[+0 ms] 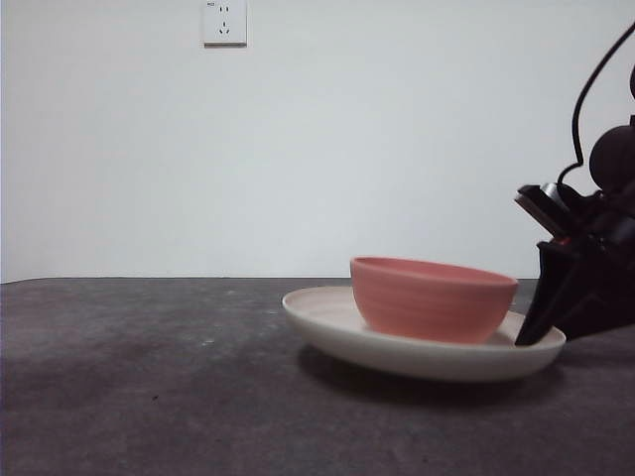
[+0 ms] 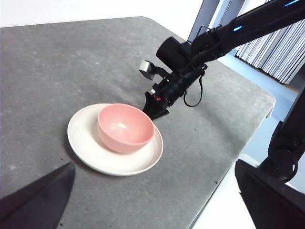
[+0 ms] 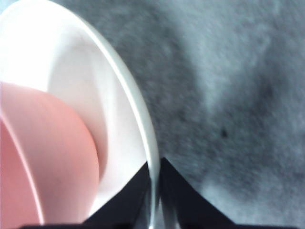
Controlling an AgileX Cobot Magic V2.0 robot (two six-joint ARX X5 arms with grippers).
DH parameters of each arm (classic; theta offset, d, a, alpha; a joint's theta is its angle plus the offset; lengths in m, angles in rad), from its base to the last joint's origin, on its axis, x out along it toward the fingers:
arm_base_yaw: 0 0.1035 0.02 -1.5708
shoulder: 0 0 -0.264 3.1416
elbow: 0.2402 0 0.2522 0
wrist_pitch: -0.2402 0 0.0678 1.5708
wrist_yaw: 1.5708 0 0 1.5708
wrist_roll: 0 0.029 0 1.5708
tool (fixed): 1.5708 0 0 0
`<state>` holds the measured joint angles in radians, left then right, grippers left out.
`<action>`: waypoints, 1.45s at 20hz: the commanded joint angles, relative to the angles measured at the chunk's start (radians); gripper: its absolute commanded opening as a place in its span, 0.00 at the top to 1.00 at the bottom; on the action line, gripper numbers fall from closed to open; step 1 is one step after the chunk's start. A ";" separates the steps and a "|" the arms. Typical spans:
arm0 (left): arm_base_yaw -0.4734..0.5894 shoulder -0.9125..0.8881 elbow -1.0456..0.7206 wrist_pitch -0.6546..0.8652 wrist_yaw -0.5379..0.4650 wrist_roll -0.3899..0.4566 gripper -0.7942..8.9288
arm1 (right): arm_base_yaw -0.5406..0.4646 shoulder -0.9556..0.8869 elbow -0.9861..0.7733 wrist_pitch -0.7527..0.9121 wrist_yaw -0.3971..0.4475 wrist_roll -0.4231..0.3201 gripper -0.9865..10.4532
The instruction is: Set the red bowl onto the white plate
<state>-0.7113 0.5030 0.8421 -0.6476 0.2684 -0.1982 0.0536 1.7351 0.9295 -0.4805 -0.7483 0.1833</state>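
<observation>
Red bowl (image 1: 434, 297) sits upright inside the white plate (image 1: 327, 315), off-centre toward the side where the right gripper (image 1: 544, 319) works, so the placing itself looks done. In the right wrist view the right gripper's two jaws pinch the plate's thin rim between them, closed on the plate rather than the bowl, perhaps to steady or shift it, though I cannot tell which. The left gripper (image 2: 152, 200) hangs well apart above the grey bench (image 1: 149, 377), jaws spread wide, holding nothing, apparently waiting. A wall socket (image 1: 224, 22) carries small markings too tiny to read; no other writing shows
</observation>
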 commanded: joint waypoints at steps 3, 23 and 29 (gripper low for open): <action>-0.006 0.003 0.015 0.013 0.006 -0.002 0.36 | 0.048 0.002 0.108 -0.084 0.011 0.005 0.91; -0.006 0.003 0.015 0.013 0.006 -0.002 0.36 | 0.380 0.127 0.177 0.043 0.188 0.164 0.91; -0.006 0.003 0.015 0.013 0.006 -0.002 0.36 | 0.363 0.089 0.185 0.029 0.189 0.164 0.67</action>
<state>-0.7113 0.5030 0.8421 -0.6472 0.2684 -0.1978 0.4179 1.8175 1.0950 -0.4564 -0.5655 0.3458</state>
